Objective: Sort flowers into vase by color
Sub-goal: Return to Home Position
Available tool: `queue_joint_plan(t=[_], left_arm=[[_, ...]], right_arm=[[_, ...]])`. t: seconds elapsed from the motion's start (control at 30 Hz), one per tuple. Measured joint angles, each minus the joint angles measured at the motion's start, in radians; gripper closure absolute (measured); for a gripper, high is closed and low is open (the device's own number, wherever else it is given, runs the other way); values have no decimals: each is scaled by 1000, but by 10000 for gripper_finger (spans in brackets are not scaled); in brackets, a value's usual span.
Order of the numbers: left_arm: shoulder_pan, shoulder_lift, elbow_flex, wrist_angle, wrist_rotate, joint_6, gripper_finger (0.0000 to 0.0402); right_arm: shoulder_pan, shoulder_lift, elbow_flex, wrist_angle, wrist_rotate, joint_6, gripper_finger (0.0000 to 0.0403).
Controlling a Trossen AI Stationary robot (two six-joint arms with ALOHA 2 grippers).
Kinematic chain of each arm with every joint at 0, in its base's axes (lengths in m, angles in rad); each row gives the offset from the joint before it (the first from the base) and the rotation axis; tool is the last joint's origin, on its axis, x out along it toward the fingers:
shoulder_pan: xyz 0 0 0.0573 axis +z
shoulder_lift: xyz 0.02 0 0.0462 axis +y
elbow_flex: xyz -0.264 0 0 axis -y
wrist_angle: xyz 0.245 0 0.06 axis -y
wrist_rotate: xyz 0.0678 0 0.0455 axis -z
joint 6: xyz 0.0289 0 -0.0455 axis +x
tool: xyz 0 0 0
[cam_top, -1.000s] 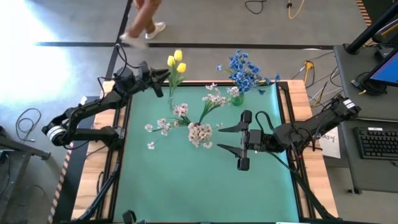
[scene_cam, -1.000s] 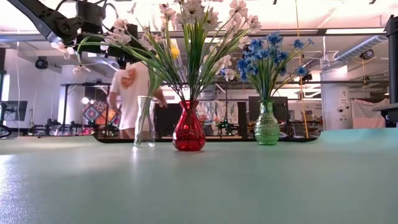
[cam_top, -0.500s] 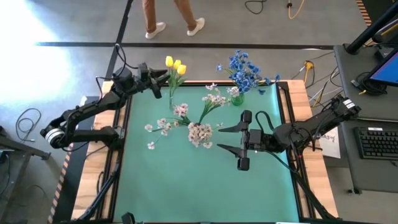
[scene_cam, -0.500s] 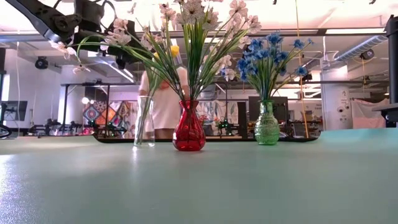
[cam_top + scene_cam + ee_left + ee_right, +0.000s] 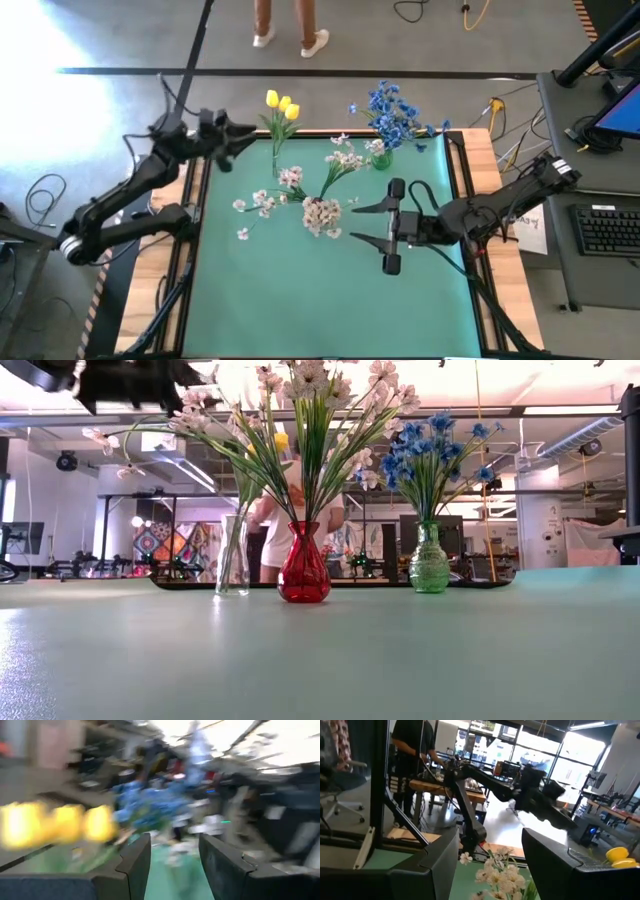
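Tulips [image 5: 279, 103] of yellow colour stand in the clear vase [image 5: 232, 555], pinkish-white blossoms [image 5: 322, 214] in the red vase [image 5: 304, 570] and blue flowers [image 5: 390, 115] in the green vase [image 5: 429, 563], all on the far part of the worktop [image 5: 300, 300]. The left end effector [image 5: 240, 138] hangs near the tulips with its fingers spread and nothing between them. The right end effector [image 5: 360, 223] is beside the blossoms, also spread.

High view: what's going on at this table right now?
Flower sorting looks finished. The yellow tulips stand in the transparent vase, the pinkish-white blossoms in the red vase, and the blue flowers in the green vase. Neither arm holds anything. The left gripper hangs open over the left edge of the table, beside the tulips. The right gripper waits open near the blossoms.
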Motion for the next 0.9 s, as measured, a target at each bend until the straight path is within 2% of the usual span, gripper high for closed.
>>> queue_joint_plan(t=[0.1,0.2,0.43,0.63,0.77,0.9], left_arm=[[-64,-86,-8,2,51,-42,246],[-189,-167,-34,-3,30,-40,246],[-580,-288,-75,-5,-245,56,251],[-938,-287,-121,-25,-582,179,252],[-1135,-269,-122,-35,-666,246,252],[-1283,-251,-126,-44,-671,293,252]], right_arm=[[0,-13,-1,-15,-1,-20,193],[0,-42,-1,-58,-8,-24,193],[3,-166,-80,-107,-10,26,193],[3,-300,-221,-107,-9,102,193],[3,-356,-293,-107,-8,139,193],[3,-402,-356,-107,-9,162,193]])
